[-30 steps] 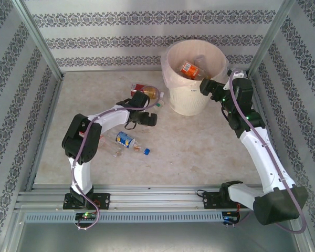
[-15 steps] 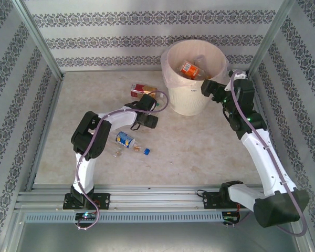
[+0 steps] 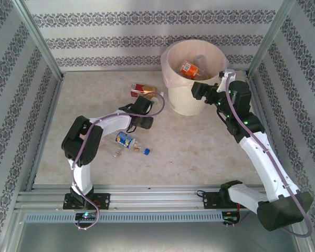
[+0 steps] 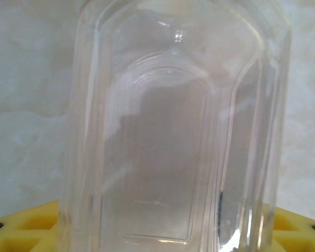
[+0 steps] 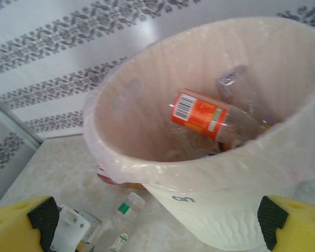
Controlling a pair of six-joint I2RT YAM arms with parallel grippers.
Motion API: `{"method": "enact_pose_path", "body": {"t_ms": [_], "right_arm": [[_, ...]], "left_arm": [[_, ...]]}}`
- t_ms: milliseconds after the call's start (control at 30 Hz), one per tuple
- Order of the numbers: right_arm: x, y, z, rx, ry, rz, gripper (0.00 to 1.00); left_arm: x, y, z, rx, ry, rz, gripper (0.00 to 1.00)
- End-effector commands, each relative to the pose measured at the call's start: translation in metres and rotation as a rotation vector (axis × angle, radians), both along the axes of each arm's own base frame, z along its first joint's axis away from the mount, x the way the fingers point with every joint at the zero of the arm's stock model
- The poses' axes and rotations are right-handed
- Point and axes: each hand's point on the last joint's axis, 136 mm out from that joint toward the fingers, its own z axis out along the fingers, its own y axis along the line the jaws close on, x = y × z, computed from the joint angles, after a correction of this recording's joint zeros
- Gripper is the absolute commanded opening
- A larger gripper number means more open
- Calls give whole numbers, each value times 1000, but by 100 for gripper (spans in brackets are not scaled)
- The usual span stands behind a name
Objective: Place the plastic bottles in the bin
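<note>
Right gripper [image 3: 198, 91] has swung left, spread empty beside the bin [image 3: 186, 106]; left gripper [image 3: 140, 109] pinches one clear bottle [image 4: 178, 136].

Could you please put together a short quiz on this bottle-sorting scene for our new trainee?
1. True or false: the right claw is holding a bottle.
2. The labelled bottle lying uppermost in the bin has a label that is: A blue, B orange, C green.
3. Which claw has a clear bottle between its fingers?
Key: 1 false, it is open and empty; 2 B; 3 the left claw.
</note>
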Motion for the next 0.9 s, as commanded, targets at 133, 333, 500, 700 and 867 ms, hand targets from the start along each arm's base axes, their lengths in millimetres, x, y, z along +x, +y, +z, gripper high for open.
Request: {"method": "enact_pose_path", "body": {"t_ms": [133,333,500,700,867], "right_arm": [[4,32,21,-12,-73,95,98],[7,53,29,8,-95,149,98],[10,72,36,106,-98,194,98],[21,101,32,300,-29,258,98],[23,129,31,389,33,356,98]], "left_arm": [[-2,-7,79,-127,-175,-2,12],[-16,2,126,-201,-288,7,0],[-27,0,177,-301,-383,-26,0],[-32,-14,217,-412,-418,-76,0],[-38,-28,240,-518,-449,-135,0]]}}
